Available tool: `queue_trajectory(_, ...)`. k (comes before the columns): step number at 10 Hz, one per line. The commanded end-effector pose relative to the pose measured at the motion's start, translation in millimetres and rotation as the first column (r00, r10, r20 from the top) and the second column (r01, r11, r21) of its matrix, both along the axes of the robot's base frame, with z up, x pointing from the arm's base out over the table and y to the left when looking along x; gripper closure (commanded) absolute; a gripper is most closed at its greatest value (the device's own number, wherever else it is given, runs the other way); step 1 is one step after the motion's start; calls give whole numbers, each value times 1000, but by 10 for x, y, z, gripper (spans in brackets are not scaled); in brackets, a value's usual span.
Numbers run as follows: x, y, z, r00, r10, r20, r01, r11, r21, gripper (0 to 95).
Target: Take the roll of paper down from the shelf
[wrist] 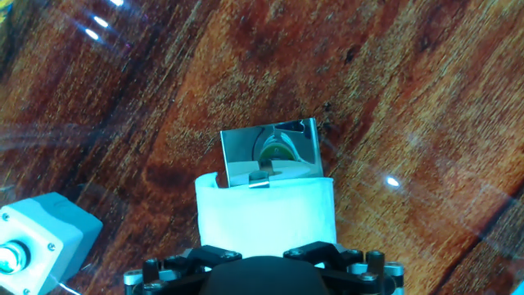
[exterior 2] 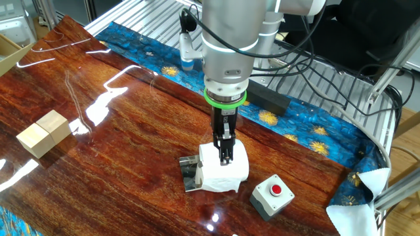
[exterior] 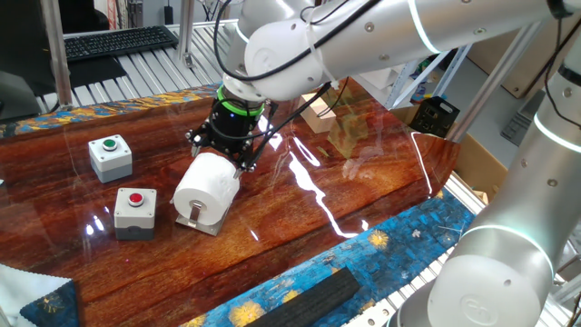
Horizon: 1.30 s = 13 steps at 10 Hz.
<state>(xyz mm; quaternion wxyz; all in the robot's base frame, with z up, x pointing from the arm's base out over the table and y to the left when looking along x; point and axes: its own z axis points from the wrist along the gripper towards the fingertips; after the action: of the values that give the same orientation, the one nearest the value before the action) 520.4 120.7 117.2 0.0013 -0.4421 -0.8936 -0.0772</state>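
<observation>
The roll of paper (exterior: 207, 188), a plump white cylinder with a soft matte surface, is lying on its side on the shelf (exterior: 201, 221), a small flat plate of mirror-bright metal that is resting on the desk (exterior: 363, 195). In the hand view the roll (wrist: 266, 215) is covering the near part of the plate (wrist: 270, 152), whose polished face is reflecting the hardware above it, and a short metal bar end is showing at the roll's top edge. The pincer (exterior 2: 225, 148) is reaching straight down onto the roll (exterior 2: 223, 168) in the other fixed view, its dark slim fingers (exterior 2: 226, 141) pressing against the white wrap; whether they are clamping it cannot be told. Above the fingers a green ring is circling the silver wrist of the arm (exterior 2: 230, 39). The desk is presenting a glossy reddish wood grain streaked with bright reflections. Near the roll two grey button boxes are sitting, one with a green button (exterior: 111, 156) and one with a red button (exterior: 135, 213). Farther off, two pale wooden blocks (exterior 2: 43, 133) are standing side by side, touching, and a blue patterned cloth (exterior 2: 289, 121) is bordering the desk's edge.
</observation>
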Motion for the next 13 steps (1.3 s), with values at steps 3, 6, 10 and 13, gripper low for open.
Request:
queue_trajectory(3, -7, -2, 2, 1000, 20, 10, -20, 1000, 1, 0)
queue_trajectory(6, -7, -2, 2, 997, 17, 71, -17, 1000, 6, 0)
queue_trajectory(10, -7, -2, 2, 997, 41, 70, -41, 999, 6, 0)
queue_trajectory(13, -7, -2, 2, 997, 70, 45, -70, 998, 2, 0)
